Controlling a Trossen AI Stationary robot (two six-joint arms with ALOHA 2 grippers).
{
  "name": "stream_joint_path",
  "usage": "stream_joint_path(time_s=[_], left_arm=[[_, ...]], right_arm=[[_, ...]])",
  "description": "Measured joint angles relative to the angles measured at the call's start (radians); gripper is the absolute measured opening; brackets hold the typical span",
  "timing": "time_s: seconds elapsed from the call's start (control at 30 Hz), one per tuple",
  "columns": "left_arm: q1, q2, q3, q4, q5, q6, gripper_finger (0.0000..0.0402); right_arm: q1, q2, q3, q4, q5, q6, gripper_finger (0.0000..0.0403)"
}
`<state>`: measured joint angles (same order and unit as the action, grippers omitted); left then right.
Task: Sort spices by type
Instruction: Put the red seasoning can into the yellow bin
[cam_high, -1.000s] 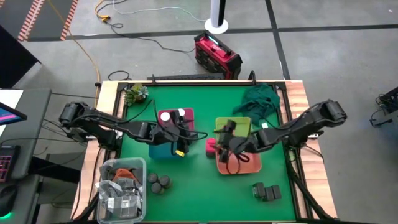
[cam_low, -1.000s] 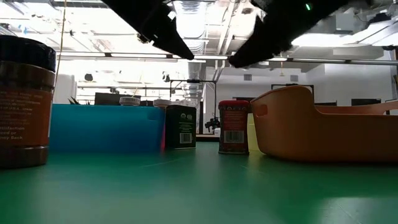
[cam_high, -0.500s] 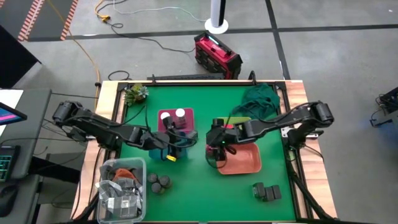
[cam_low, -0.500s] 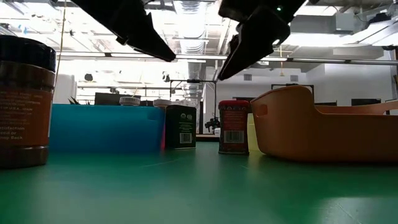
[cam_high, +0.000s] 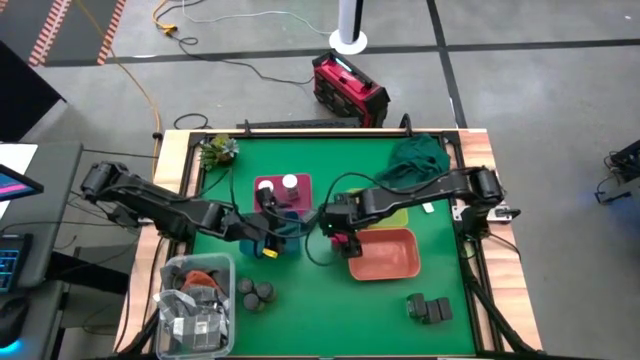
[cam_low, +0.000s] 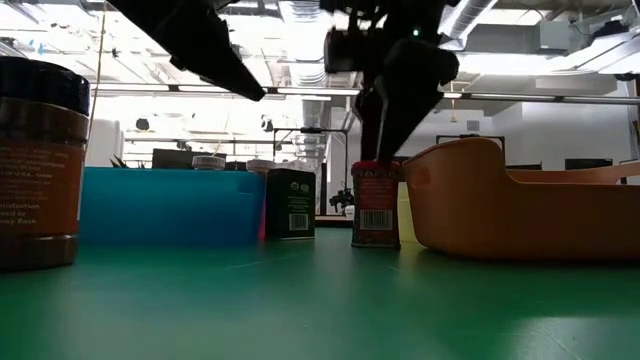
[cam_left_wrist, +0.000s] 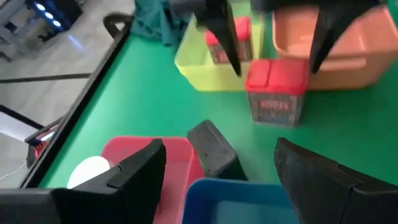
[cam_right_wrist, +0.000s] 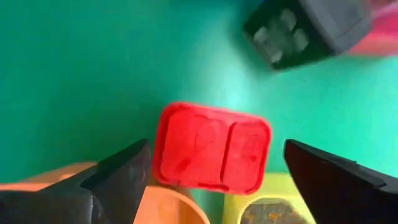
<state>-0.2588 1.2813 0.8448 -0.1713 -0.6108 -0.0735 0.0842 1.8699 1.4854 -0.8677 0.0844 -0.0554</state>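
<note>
A bright pink box stands upright on the green table between the blue tray and the salmon tray. My right gripper hangs just over it, pointing down and open, one finger on each side of its lid; I see no touch. A second pink box sits in the yellow-green tray. A dark grey box stands by the blue tray. Two white-capped jars stand in the pink tray. My left gripper hovers open over the blue tray, holding nothing.
Dark round tins and a clear bin of clutter sit near left. Dark grey boxes lie near right. A green cloth and a small plant are at the far edge. Bare table lies near the middle.
My right gripper has come down, tipping from a slant to point nearly straight down over the standing pink box. My left gripper has drawn back a little toward the table's left. The boxes and trays have stayed put.
</note>
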Motion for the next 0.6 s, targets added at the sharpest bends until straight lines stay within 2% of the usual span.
stream_joint_path(time_s=[0.23, 0.6], left_arm=[[-0.029, -0.083, 0.0, -0.101, -0.138, -0.042, 0.0283], [-0.03, -0.154, 0.0, -0.199, -0.167, -0.079, 0.0283]], right_arm=[[0.001, 0.003, 0.004, 0.001, -0.009, 0.02, 0.0399], [-0.021, 0.003, 0.004, 0.016, -0.035, 0.045, 0.04]])
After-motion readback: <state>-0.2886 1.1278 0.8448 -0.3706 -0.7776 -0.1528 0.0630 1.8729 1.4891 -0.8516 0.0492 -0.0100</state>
